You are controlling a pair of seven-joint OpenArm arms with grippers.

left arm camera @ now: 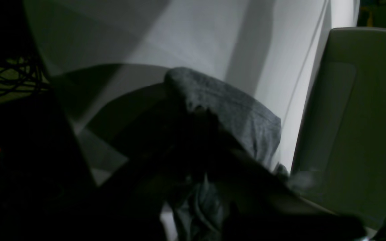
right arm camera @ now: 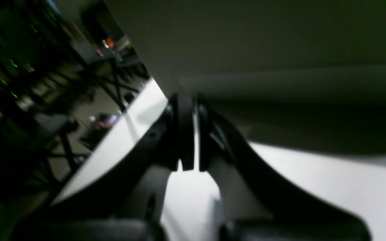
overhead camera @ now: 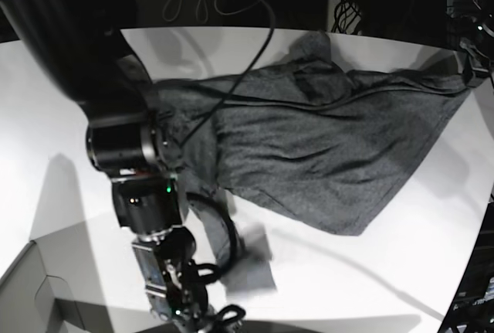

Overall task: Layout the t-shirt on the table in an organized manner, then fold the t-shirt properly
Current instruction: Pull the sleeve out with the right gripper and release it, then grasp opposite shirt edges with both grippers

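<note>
Reaching low over the table (overhead camera: 69, 194), the right gripper (right arm camera: 189, 134) is nearly closed, empty; left gripper holds the grey cloth.

Right arm (overhead camera: 127, 140): black cylindrical housings stacked in segments, one joint ringed by a lighter metallic band. A small green indicator light shows on the segment below that band. Black cable (overhead camera: 231, 62) runs along the arm and loops near the wrist. Wrist section carries exposed black brackets and fittings.

Right gripper (right arm camera: 189, 134): two black curved fingers (right arm camera: 184, 134) with flat inner pads, matte finish.

Left gripper (left arm camera: 213, 160): dark, outline only; detail lost in shadow.
</note>
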